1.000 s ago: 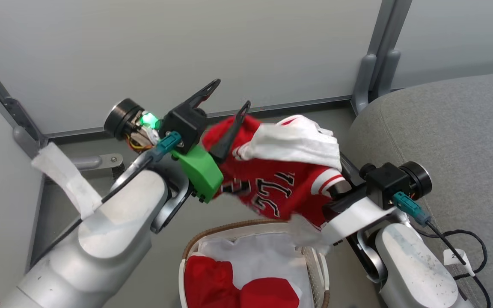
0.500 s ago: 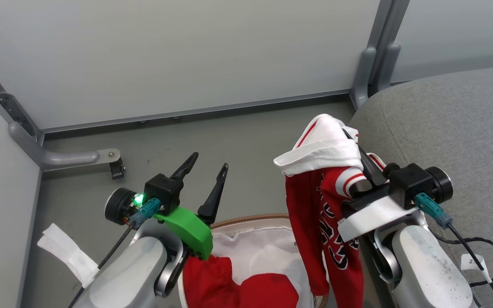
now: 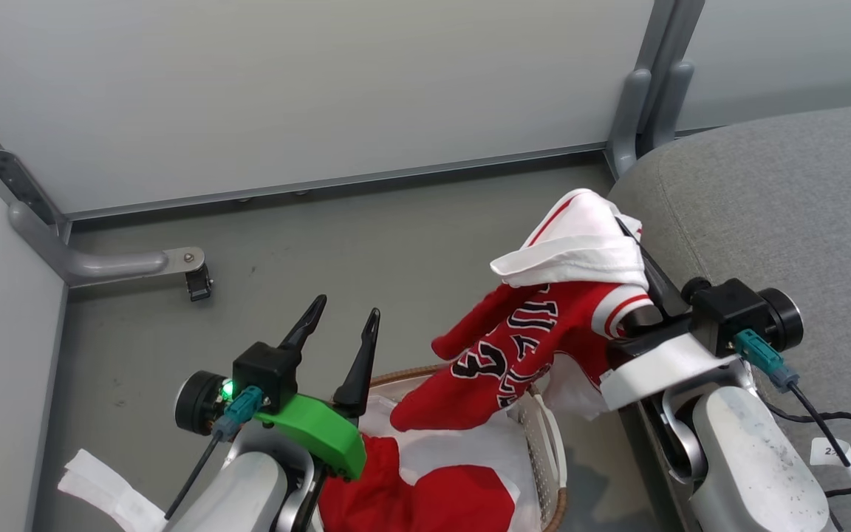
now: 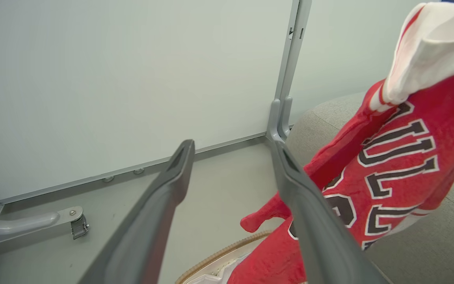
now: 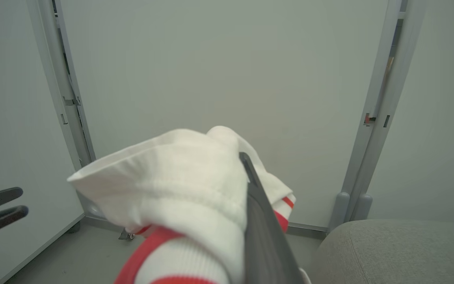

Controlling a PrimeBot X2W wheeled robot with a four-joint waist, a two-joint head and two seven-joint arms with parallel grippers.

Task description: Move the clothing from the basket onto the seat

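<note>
My right gripper (image 3: 631,238) is clenched on the red jersey (image 3: 525,336), which hangs over the basket (image 3: 546,443) rim, beside the seat (image 3: 765,207) edge. My left gripper (image 3: 346,309) is released, holding nothing.

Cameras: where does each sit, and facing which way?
Head view: on the head, looking down at floor, basket, seat; left gripper open, right gripper shut on the jersey.
Left wrist view: on the left wrist, along its open fingers toward the wall.
Right wrist view: on the right wrist, toward the wall, jersey over its fingers.
Shared by all: jersey, seat.
</note>
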